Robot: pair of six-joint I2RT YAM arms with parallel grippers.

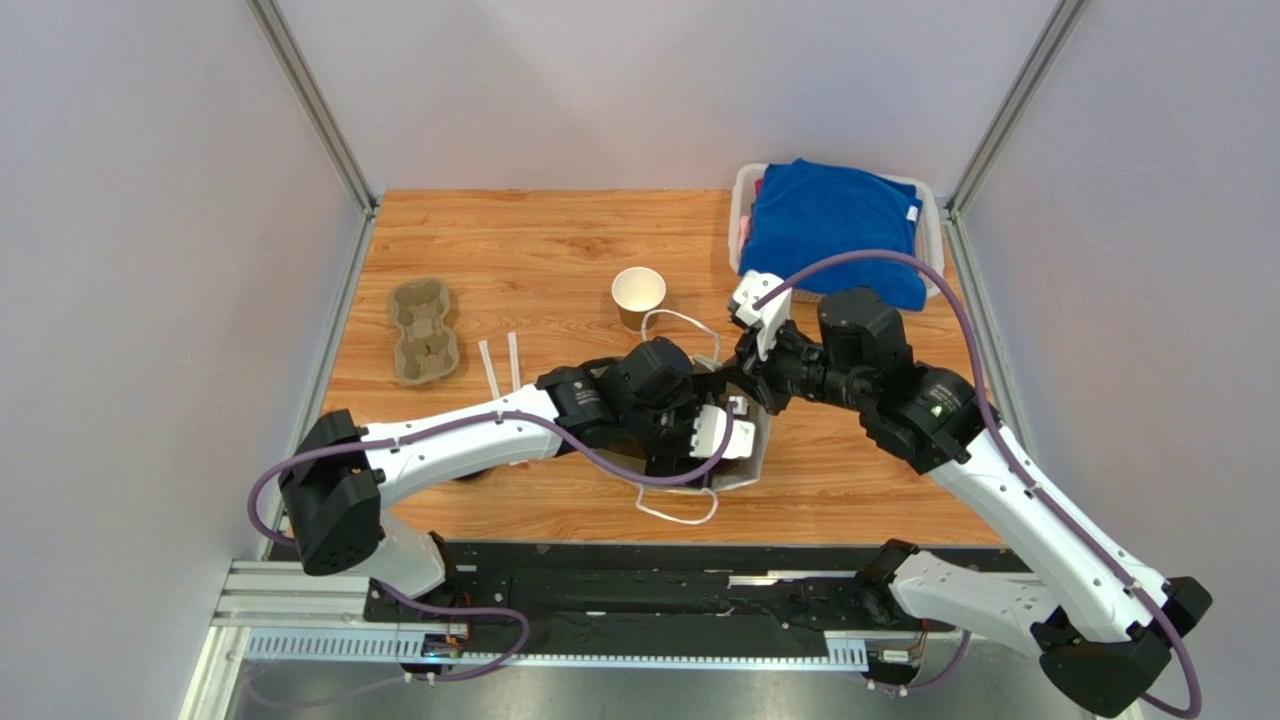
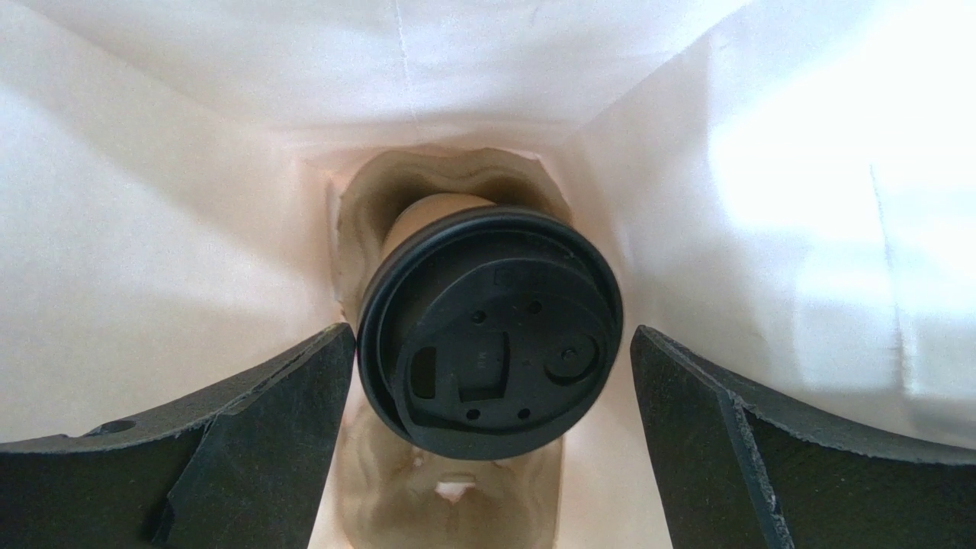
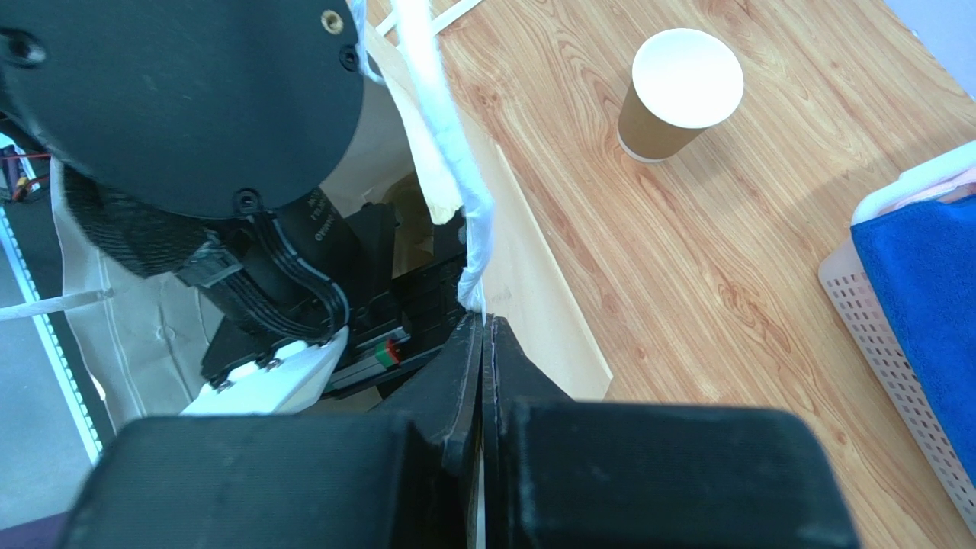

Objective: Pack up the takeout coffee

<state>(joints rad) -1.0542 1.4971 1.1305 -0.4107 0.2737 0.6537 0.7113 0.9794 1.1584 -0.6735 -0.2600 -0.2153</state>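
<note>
Your left gripper (image 2: 490, 343) is down inside the paper bag (image 2: 172, 229), jaws spread wide either side of the takeout coffee (image 2: 504, 309). One finger is just beside the lid and I can't tell if it touches. The other is clearly apart, so nothing is gripped on that side. The coffee stands upright at the bag's bottom with its black lid on, seated in a pulp carrier (image 2: 458, 183). That reads as placed and let go. The wide jaws make sense, since they clear the lid rim for a straight pull up.

Your right gripper (image 3: 482, 334) is closed tight on the bag's top edge, next to the white handle (image 3: 441, 126). The pinch is probably there to keep the mouth open and the bag steady while the other arm works inside.

Not part of the job:
- The lidless cup (image 1: 639, 296) stands apart behind the bag.
- A second carrier (image 1: 422, 327) lies far left on the table (image 1: 526, 240).
- A basket (image 1: 739, 203) with a blue towel (image 1: 834, 225) sits at the far right corner.

Judgement: packing looks nearly done. What's left is lifting the left arm out without snagging the bag wall or tipping the cup. Hold the right pinch until that arm is clear.
</note>
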